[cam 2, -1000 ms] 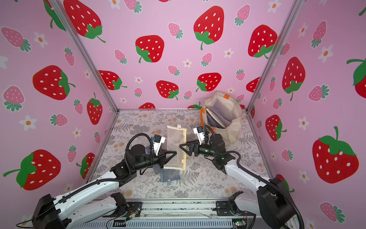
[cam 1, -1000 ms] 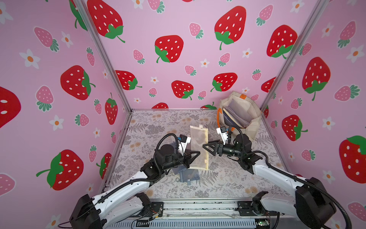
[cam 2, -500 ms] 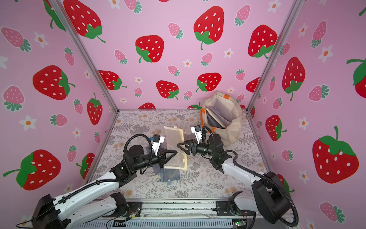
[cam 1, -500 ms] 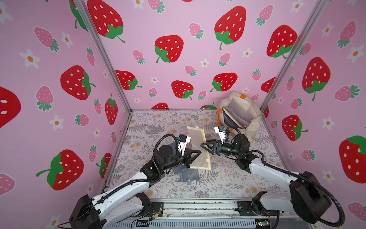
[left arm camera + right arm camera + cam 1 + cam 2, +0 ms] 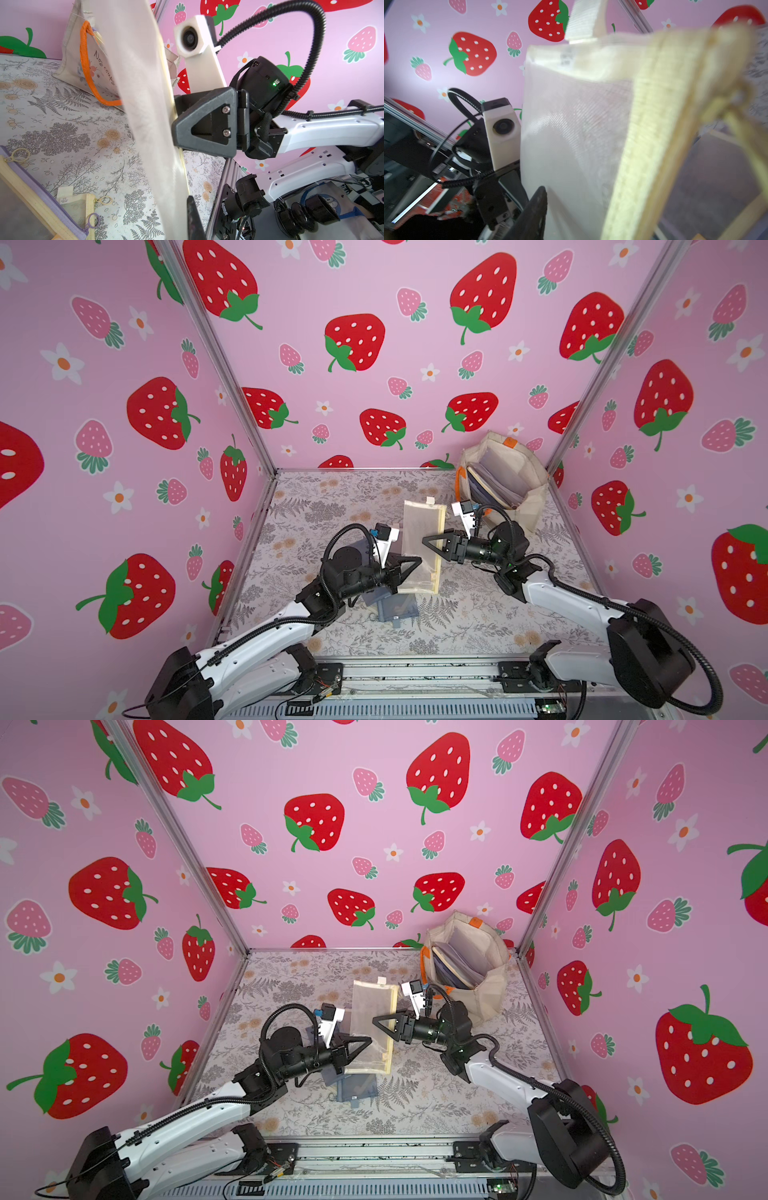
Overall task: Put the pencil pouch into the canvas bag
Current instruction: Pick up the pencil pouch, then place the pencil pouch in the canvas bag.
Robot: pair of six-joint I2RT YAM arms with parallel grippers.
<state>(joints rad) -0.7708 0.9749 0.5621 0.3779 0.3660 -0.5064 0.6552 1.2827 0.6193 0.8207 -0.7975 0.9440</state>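
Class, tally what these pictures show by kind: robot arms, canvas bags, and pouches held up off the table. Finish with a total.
Robot arms: 2 (left arm, right arm)
Canvas bag: 1
Pouch held up off the table: 1
Total: 4

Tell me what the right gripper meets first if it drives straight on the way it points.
The pencil pouch, held upright by the left gripper; its yellow zipper edge sits right at the right gripper's tips. Whether they touch it yet is unclear.
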